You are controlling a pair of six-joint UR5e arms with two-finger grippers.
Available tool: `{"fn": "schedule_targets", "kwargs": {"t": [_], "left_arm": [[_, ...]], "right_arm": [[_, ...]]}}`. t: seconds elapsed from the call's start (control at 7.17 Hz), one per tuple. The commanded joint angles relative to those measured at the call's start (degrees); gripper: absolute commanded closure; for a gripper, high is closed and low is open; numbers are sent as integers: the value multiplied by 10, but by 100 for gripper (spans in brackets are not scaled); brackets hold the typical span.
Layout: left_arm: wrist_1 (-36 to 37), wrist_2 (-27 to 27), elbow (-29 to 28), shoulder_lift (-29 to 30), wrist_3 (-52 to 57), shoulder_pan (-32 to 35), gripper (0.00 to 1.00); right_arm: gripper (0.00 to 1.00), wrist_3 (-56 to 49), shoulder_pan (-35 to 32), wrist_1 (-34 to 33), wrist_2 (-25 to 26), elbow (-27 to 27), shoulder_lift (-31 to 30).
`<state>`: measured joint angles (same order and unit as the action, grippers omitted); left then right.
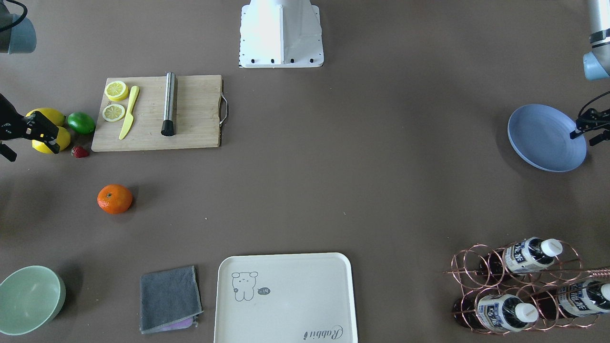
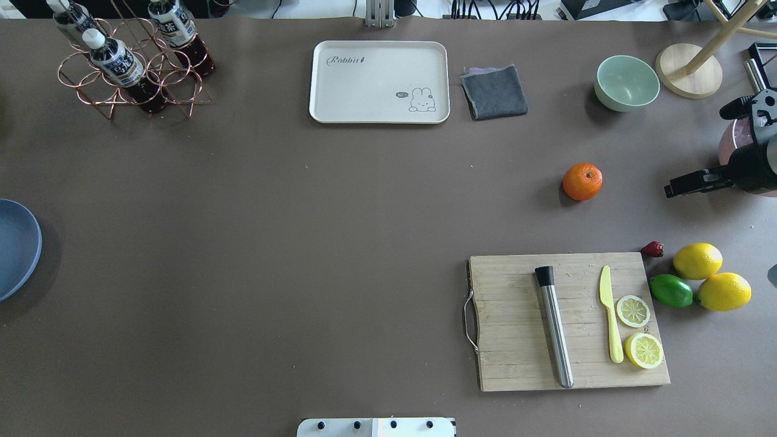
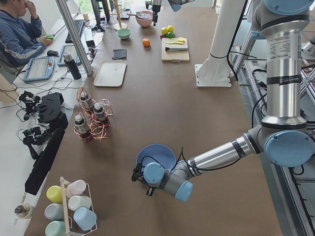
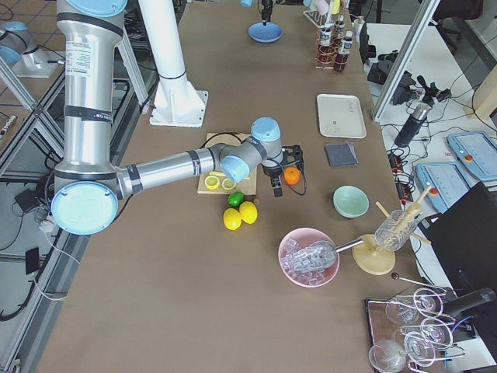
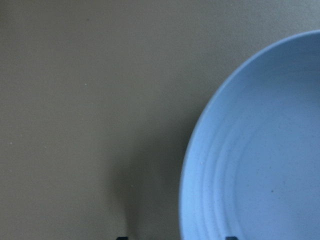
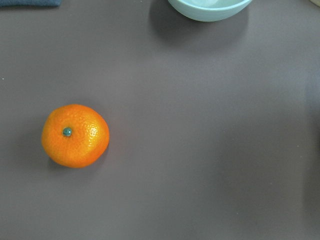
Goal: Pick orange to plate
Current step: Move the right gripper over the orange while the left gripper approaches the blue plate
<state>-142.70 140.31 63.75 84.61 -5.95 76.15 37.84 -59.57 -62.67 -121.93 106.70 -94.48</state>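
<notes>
- Overhead exterior view is showing the orange [image 2: 583,181] sitting on the bare table [image 2: 303,243], at 12 o'clock from the cutting board [image 2: 516,328].
- Right gripper [image 2: 695,153] is hovering at 3 o'clock from the orange, jaws spread wide, gripping nothing.
- Plate [image 2: 15,246] is lying at the table's 9 o'clock edge, well apart from the orange.
- Left gripper [image 1: 585,137] is hanging over the plate's rim, fingers parted, empty.
</notes>
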Motion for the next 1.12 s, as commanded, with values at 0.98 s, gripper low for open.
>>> {"fn": "schedule_targets", "kwargs": {"t": [0.98], "left_arm": [[-10, 96, 307, 79, -574, -70, 100]], "right_arm": [[0, 0, 1, 1, -1, 2, 0]]}}
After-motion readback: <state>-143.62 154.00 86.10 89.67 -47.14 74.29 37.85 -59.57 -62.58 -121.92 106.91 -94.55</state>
